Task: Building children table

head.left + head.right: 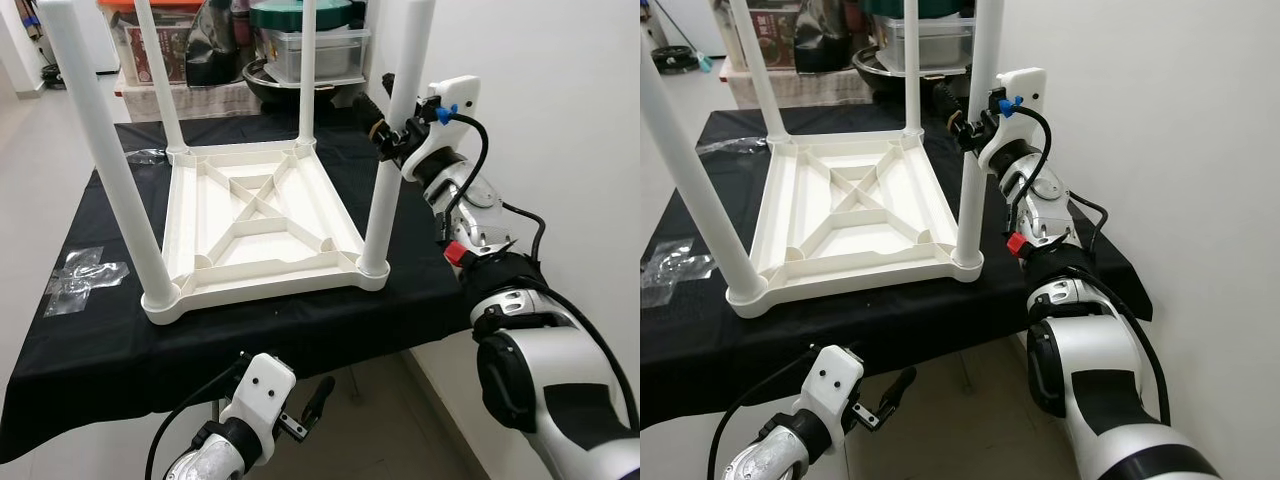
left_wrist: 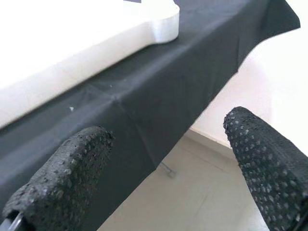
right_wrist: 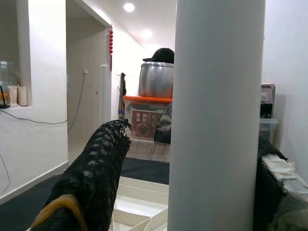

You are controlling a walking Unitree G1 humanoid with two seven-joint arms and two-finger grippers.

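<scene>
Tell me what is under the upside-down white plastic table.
Under the upside-down white plastic children's table lies a black cloth that drapes over the front edge. Whatever surface supports the cloth is covered, so it cannot be seen.

White walls (image 1: 560, 60), pale floor (image 1: 40, 130), black-draped worktable (image 1: 300, 330), cluttered shelf (image 1: 300, 50) behind.

Readable text: none is being shown.
Box (image 3: 144, 123) under the pot: a printed label is being displayed, but its print is too small to be read.
</scene>
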